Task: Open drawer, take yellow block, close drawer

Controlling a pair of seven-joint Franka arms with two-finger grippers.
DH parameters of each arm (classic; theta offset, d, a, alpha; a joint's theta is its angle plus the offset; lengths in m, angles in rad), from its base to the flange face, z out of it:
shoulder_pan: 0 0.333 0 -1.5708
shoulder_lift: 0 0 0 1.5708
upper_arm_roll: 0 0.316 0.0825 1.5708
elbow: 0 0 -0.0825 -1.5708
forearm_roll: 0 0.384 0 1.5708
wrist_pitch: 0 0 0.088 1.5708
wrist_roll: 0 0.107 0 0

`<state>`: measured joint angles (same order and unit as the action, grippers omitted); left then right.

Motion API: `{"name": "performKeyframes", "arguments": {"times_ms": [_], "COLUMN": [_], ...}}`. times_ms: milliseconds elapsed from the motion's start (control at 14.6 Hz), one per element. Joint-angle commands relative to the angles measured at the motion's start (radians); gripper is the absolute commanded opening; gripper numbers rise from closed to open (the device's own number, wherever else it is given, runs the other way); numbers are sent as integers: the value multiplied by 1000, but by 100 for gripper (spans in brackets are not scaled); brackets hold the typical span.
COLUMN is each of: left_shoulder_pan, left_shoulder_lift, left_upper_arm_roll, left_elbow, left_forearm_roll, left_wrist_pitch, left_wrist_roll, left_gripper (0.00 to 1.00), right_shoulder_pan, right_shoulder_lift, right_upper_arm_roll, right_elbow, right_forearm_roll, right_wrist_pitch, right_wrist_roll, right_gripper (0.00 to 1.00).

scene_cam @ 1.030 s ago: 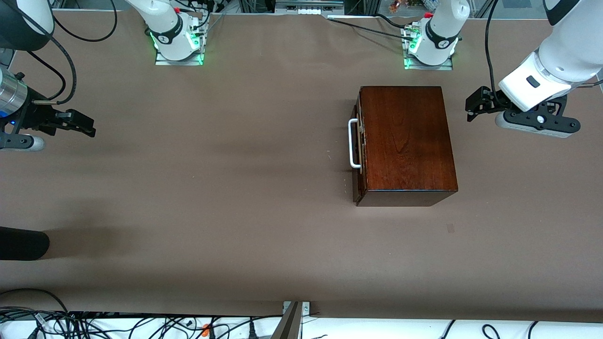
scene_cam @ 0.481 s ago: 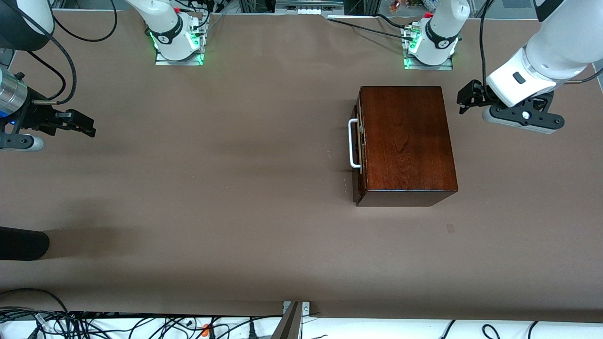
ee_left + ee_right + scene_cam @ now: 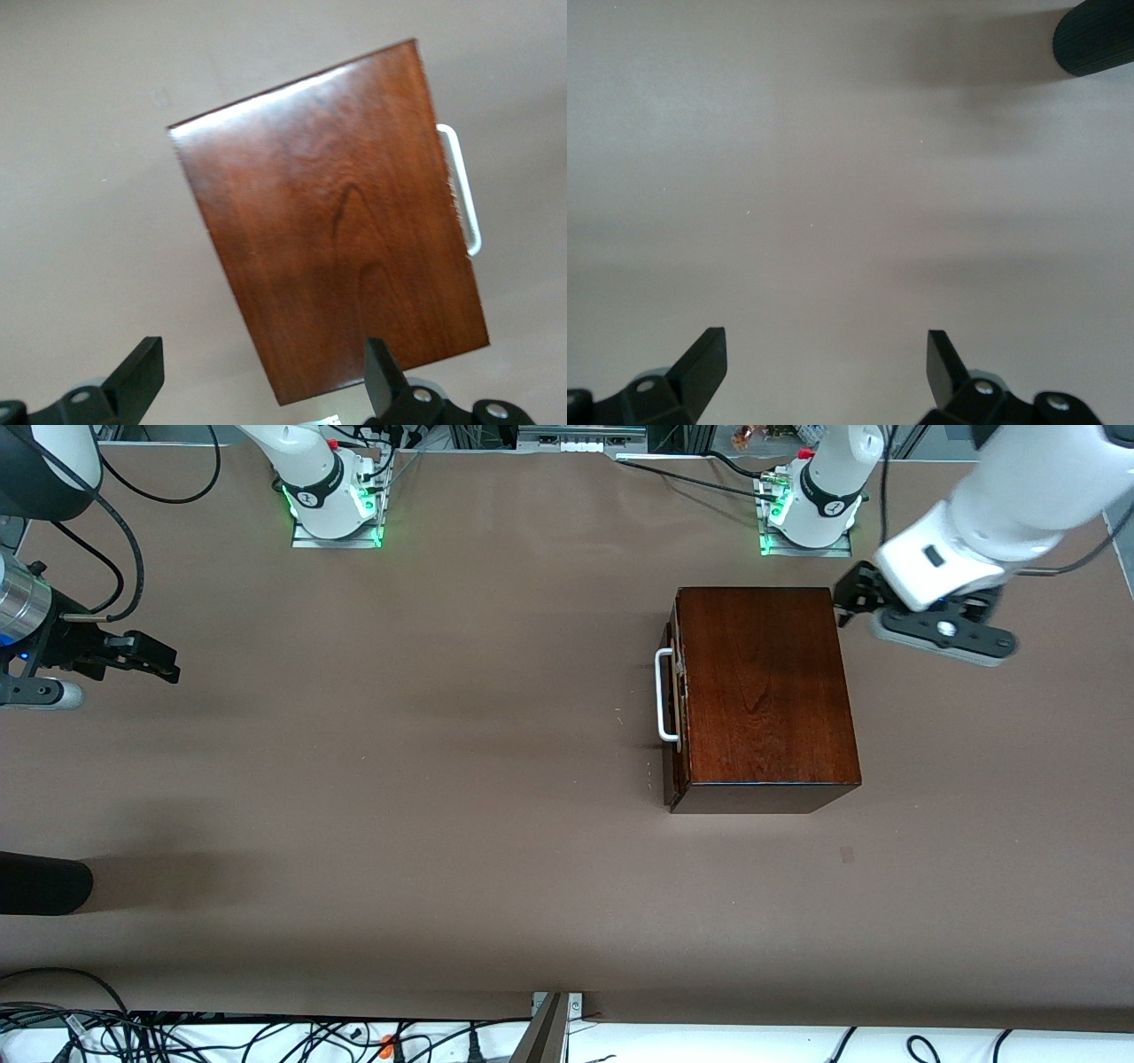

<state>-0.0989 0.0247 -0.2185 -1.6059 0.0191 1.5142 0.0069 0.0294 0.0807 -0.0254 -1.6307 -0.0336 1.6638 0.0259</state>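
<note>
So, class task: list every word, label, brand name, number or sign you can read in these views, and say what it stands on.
None can be read.
The wooden box and its drawer with the white handle bear no writing in any view.
Small dark marks on the arm bases are too small to read.
The brown table cover is unmarked.

Two white arms, black joint rings; bases lit green on metal plates. Left gripper (image 3: 846, 607): black fingers under white housing, grey camera bar with screws. Right gripper (image 3: 164, 664): black, silver wrist cylinder, looping black cables.
</note>
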Motion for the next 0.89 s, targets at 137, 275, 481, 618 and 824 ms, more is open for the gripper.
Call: {"name": "performKeyframes", "arguments": {"times_ms": [137, 275, 481, 618, 824], "left_shoulder_pan": [-2, -4, -71, -163, -252], "left_shoulder_lift": [125, 193, 283, 342, 396], "left_upper_arm_roll": [-151, -215, -242, -242, -242], "left_elbow": [23, 23, 23, 21, 17], "left_forearm_roll": [-36, -19, -13, 75, 212], "left_wrist_pitch": [78, 167, 280, 299, 342], "left_wrist_roll": [-183, -283, -457, -562, -732], "left_gripper": [100, 100, 100, 100, 100], "right_shoulder_pan": [3, 3, 3, 3, 3], "right_shoulder_lift": [-4, -4, -4, -4, -4], "right_upper_arm_roll": [-2, -2, -2, -2, -2], "right_elbow": [5, 5, 5, 5, 5], "right_forearm_roll": [14, 14, 14, 14, 14], "right_wrist_pitch": [2, 2, 1, 1, 2], "right_wrist_roll": [2, 2, 2, 2, 2], "right_gripper": [100, 100, 100, 100, 100]}}
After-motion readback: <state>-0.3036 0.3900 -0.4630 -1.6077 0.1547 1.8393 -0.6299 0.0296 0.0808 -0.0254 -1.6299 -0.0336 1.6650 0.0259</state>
